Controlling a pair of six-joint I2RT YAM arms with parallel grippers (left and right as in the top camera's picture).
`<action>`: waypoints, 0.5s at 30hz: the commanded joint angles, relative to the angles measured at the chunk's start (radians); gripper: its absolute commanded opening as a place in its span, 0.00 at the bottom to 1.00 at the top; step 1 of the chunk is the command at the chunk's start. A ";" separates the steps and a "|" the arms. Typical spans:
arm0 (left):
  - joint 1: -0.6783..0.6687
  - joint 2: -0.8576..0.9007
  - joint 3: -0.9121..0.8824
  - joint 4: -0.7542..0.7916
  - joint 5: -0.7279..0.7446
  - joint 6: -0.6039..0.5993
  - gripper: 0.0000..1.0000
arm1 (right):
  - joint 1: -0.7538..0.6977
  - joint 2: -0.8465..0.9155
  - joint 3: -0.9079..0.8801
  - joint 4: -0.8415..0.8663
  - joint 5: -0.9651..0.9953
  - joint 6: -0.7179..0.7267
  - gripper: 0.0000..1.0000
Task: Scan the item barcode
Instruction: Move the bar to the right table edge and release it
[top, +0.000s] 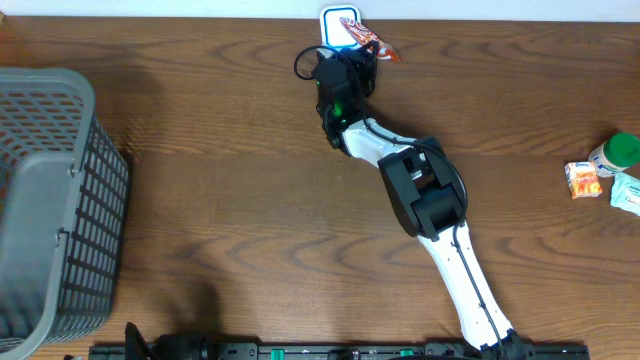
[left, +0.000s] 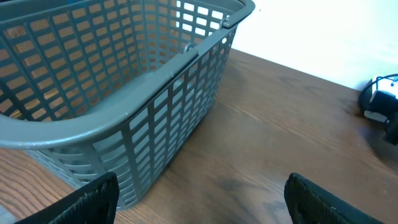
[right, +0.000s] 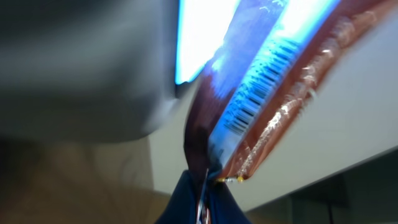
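Note:
My right gripper (top: 355, 58) reaches to the table's far edge, shut on the bottom edge of a reddish-brown snack packet (top: 375, 44). The packet is held up against the white, blue-framed scanner (top: 338, 20). In the right wrist view the packet (right: 261, 93) rises tilted from my closed right gripper (right: 203, 202). Its barcode (right: 264, 78) is bathed in blue light from the scanner's bright window (right: 202, 37). My left gripper (left: 202, 198) hangs open over bare wood, nothing between its fingers (left: 93, 196), beside the grey basket (left: 124, 93).
The grey mesh basket (top: 50, 200) fills the table's left side. At the right edge lie a small orange carton (top: 583, 180), a green-capped bottle (top: 616, 152) and a pale teal packet (top: 627, 193). The right arm (top: 430, 195) crosses the middle diagonally.

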 joint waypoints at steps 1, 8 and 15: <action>-0.003 -0.001 0.000 0.002 0.002 -0.001 0.86 | 0.011 -0.100 0.016 -0.123 0.060 0.136 0.01; -0.003 -0.001 0.000 0.002 0.002 -0.001 0.85 | -0.006 -0.411 0.015 -0.714 0.008 0.539 0.01; -0.003 -0.001 0.000 0.002 0.002 -0.001 0.85 | -0.151 -0.736 0.016 -1.127 -0.082 0.903 0.01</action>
